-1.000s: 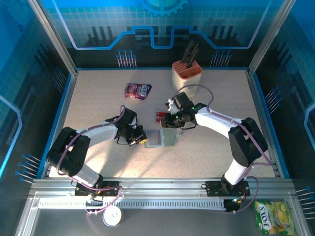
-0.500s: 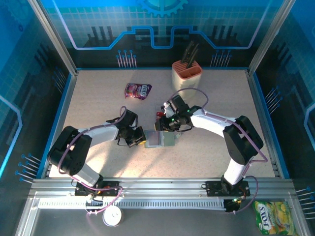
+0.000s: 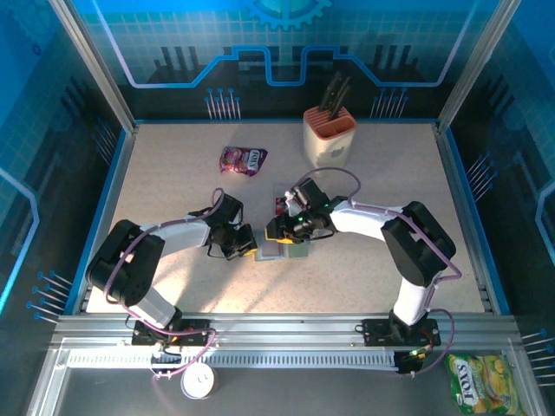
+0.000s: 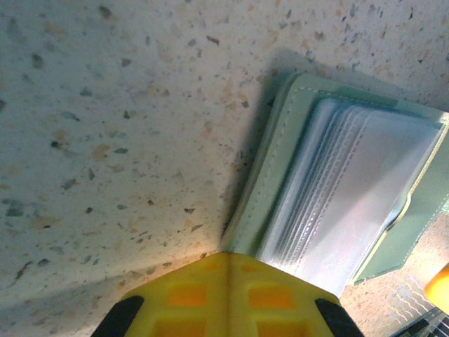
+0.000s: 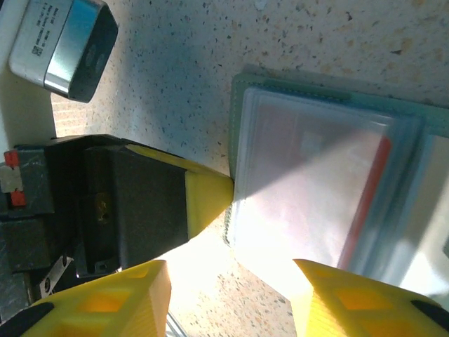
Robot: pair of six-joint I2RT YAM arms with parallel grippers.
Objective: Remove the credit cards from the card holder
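Card holder (image 3: 283, 248), sage green, lies open mid-table (image 3: 173, 178), with a red card (image 5: 377, 184) showing through a clear sleeve. The left gripper (image 4: 228, 272), jaws closed, touches its left edge. The right gripper (image 5: 231, 295) hovers above it, jaws parted.

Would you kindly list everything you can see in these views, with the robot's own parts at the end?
table: one, speckled beige, under everything.
knife block: one, beige with an orange top, far side, right of centre.
purple snack pouch: one, purple, far side, left of the knife block.
green-yellow snack pouch: one, green-yellow, off the table, near right corner.
card holder: one, sage green with clear sleeves, open at the table's centre.
credit cards: at least one, red, on the table just beyond the card holder; another red edge inside a sleeve.
left gripper: yellow fingers, shut, tip against the card holder's edge.
right gripper: yellow fingers, open, over the sleeves.
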